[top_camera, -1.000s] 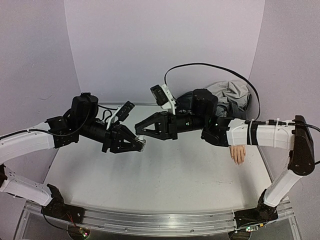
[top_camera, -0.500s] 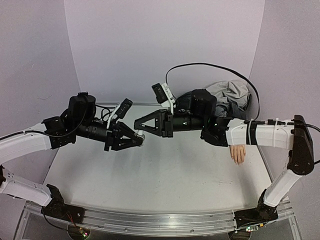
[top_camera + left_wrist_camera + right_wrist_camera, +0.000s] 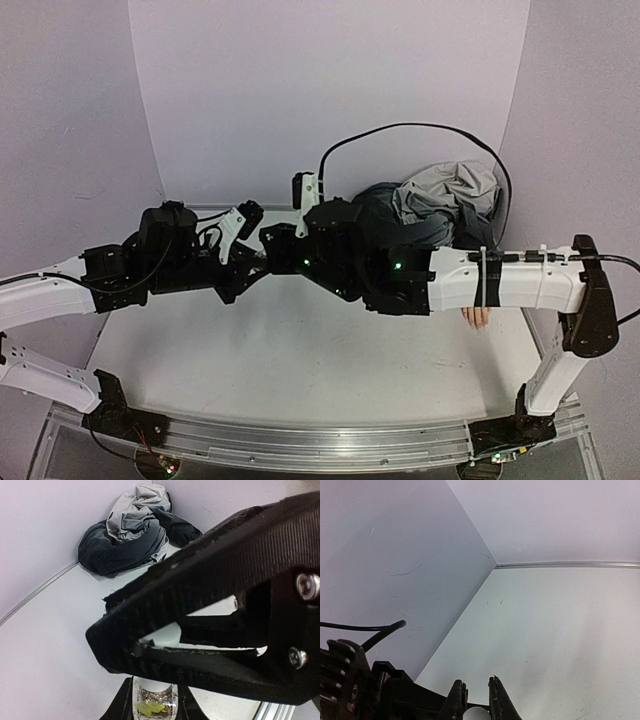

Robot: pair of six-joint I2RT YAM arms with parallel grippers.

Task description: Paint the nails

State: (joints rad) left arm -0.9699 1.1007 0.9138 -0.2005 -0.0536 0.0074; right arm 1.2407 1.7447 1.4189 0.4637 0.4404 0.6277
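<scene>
Grey jacket (image 3: 440, 200) heaped behind; right arm (image 3: 510, 285) covers most of mannequin hand (image 3: 477, 318).

white links (image 3: 510, 285), black joints (image 3: 590, 312), looping black cable (image 3: 400, 128), screws (image 3: 306, 586) in jaws

Pale lilac walls (image 3: 330, 100) wrap the back and both sides, corners at upper left and upper right, soft even light all over, white table (image 3: 300, 370) filling the lower frame, aluminium rail (image 3: 320, 440) along the bottom edge
</scene>
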